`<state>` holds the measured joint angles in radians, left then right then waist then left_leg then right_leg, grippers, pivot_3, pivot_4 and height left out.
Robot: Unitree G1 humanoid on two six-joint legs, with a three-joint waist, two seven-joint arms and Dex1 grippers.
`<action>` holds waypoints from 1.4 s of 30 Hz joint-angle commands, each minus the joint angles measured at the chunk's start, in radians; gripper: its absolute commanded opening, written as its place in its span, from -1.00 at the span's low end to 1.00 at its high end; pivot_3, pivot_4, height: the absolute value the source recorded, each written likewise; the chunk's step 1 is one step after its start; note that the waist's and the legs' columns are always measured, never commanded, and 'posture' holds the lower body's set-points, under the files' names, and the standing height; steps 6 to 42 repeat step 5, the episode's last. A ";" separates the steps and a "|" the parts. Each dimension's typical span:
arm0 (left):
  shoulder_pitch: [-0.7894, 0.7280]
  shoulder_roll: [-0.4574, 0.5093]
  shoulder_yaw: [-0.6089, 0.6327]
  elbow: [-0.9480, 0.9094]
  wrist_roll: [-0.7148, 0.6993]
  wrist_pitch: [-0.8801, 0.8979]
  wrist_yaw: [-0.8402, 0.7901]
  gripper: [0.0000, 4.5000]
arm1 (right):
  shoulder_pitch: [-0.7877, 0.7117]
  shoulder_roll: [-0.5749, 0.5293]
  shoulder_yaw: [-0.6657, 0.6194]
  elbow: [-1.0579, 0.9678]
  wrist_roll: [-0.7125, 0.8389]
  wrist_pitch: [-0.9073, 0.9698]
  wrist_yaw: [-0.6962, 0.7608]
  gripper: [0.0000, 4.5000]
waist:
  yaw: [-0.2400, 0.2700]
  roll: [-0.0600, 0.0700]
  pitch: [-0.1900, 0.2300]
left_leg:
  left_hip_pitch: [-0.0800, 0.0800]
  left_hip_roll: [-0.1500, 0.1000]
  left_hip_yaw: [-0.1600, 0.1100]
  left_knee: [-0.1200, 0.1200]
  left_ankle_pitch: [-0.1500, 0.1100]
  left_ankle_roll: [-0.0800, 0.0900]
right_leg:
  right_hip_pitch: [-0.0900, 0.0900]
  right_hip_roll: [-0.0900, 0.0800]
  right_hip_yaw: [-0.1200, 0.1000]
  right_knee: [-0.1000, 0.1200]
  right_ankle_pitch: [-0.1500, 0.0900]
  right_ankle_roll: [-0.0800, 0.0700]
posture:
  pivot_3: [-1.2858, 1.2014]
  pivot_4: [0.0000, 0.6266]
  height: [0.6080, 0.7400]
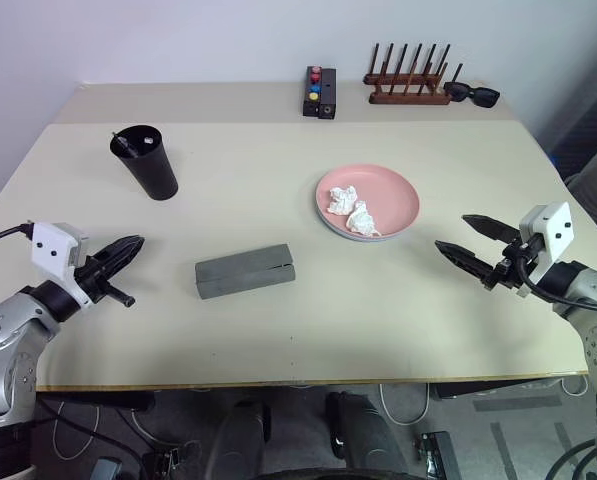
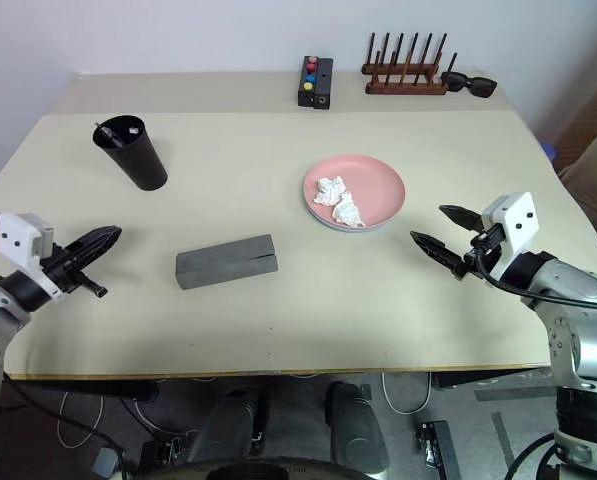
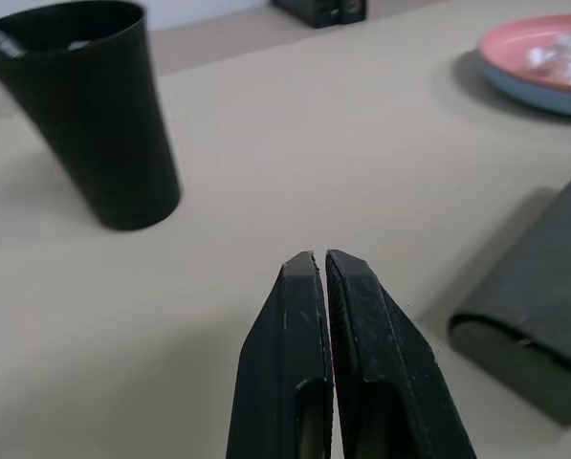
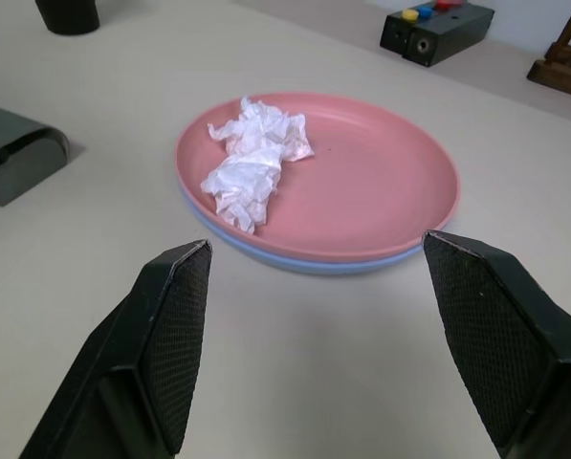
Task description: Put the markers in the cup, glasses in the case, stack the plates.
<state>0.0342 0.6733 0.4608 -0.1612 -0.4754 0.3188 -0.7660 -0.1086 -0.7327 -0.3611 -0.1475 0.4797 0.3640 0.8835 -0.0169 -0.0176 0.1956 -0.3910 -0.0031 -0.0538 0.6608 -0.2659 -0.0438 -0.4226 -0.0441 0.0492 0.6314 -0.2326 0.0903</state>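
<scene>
A: Quick pass. Where's everything?

B: Pink plate [image 1: 373,195] sits on the blue plate [image 4: 266,256], so stacked, right of the table's [image 1: 278,330] middle. Crumpled tissue [image 1: 353,212] on top of the pink one. Grey case [image 1: 245,271] lies lid down near the centre. Black cup [image 1: 146,162] back left, with a marker [image 1: 126,143] end showing at its rim. Black sunglasses lie back right, beside the wooden rack; another pair may be inside the case, can't confirm.

A: Hands?

B: Left gripper [image 1: 123,252] clenched on nothing, fingertips [image 3: 325,277] pressed together, above the table's left edge, well apart from the cup. Right gripper [image 1: 471,243] spread wide, nothing between its fingers, near the plates but clear of them.

A: Handling notes?

B: Judgement only. Plates look like thin, light, stiff plastic, a bit slick; pinch at the rim, since the flat centre offers nothing to hold. Cup is light and tall, tips easily; take it around the wall, below the rim. Case is a rigid shell; grab across the narrow width. Tissue is soft and weightless.

A: Status?

B: Looks about finished.
</scene>
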 commanded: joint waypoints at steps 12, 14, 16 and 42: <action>0.018 -0.005 0.041 -0.035 -0.029 -0.017 0.022 -0.96 | -0.051 -0.015 0.010 0.012 0.001 0.000 -0.007 0.59 | 0.000 0.000 0.000 | 0.000 0.000 0.000 0.000 0.000 0.000 | 0.000 0.000 0.000 0.000 0.000 0.000 | 0.03 -0.52 0.92; 0.018 -0.005 0.041 -0.035 -0.029 -0.017 0.022 -0.96 | -0.051 -0.015 0.010 0.012 0.001 0.000 -0.007 0.59 | 0.000 0.000 0.000 | 0.000 0.000 0.000 0.000 0.000 0.000 | 0.000 0.000 0.000 0.000 0.000 0.000 | 0.03 -0.52 0.92; 0.018 -0.005 0.041 -0.035 -0.029 -0.017 0.022 -0.96 | -0.051 -0.015 0.010 0.012 0.001 0.000 -0.007 0.59 | 0.000 0.000 0.000 | 0.000 0.000 0.000 0.000 0.000 0.000 | 0.000 0.000 0.000 0.000 0.000 0.000 | 0.03 -0.52 0.92; 0.018 -0.005 0.041 -0.035 -0.029 -0.017 0.022 -0.96 | -0.051 -0.015 0.010 0.012 0.001 0.000 -0.007 0.59 | 0.000 0.000 0.000 | 0.000 0.000 0.000 0.000 0.000 0.000 | 0.000 0.000 0.000 0.000 0.000 0.000 | 0.03 -0.52 0.92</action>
